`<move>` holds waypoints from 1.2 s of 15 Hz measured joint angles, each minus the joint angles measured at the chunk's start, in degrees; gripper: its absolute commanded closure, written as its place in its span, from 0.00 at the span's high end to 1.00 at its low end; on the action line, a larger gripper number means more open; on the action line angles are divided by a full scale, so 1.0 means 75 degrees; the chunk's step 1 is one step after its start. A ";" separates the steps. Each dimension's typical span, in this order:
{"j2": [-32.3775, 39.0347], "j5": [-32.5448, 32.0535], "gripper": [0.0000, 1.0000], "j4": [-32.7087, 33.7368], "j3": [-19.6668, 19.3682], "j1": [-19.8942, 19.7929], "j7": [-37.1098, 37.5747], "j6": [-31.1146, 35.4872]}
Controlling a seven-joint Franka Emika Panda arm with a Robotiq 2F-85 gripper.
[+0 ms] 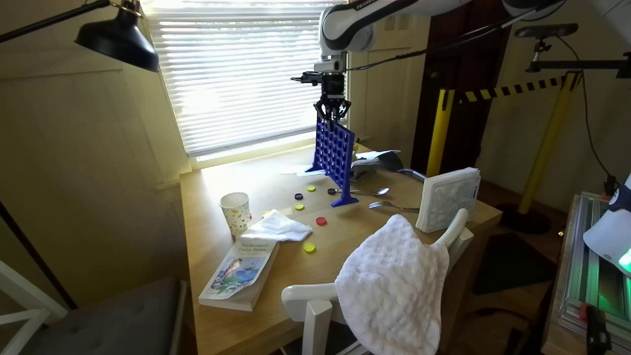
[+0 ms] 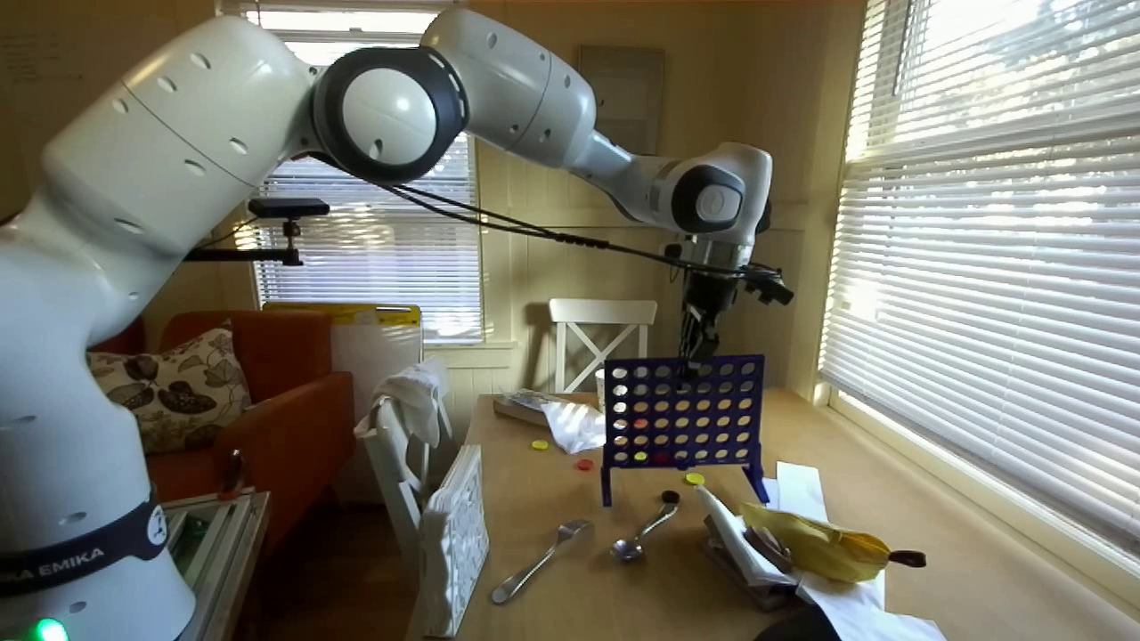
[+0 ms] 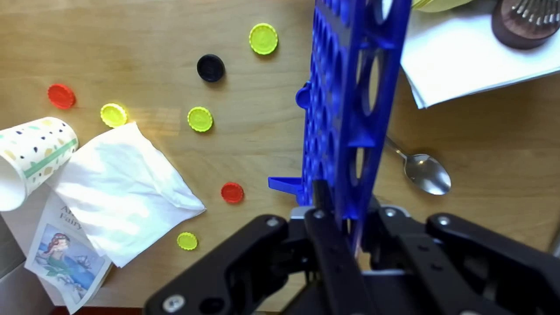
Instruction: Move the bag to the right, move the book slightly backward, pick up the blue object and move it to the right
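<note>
Across the pale wooden bench (image 1: 296, 271) in an exterior view, shows nearest the thick paperback book (image 1: 239, 271) with a mermaid cover, then the speckled white paper cup (image 1: 234, 214). Farther off, toward the white-slatted window (image 1: 246, 64), clenches in the black end effector (image 1: 331, 120) the top edge of the upright dark-blue plastic grid frame (image 1: 335, 152), standing, not lifted.

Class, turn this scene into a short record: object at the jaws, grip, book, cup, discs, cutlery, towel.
Object: dark-blue grid frame, upright
Lifted: no
Grip: jaws on both sides of its top edge, apparently closed on it
Book: "Andersen's Fairy Tales", lying cover up
Cup: patterned, upright
Loose discs: yellow, red and black
Fork and spoon: lying apart
Towel: white, draped over a white chair
</note>
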 measured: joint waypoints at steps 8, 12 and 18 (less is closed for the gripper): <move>-0.0058 0.0001 0.69 -0.0209 -0.0048 -0.0017 -0.0015 -0.0001; -0.0114 -0.0001 0.98 -0.0209 -0.0064 0.0013 0.0027 -0.0001; -0.0958 -0.0035 1.00 -0.0214 -0.0159 0.0528 0.0636 0.0100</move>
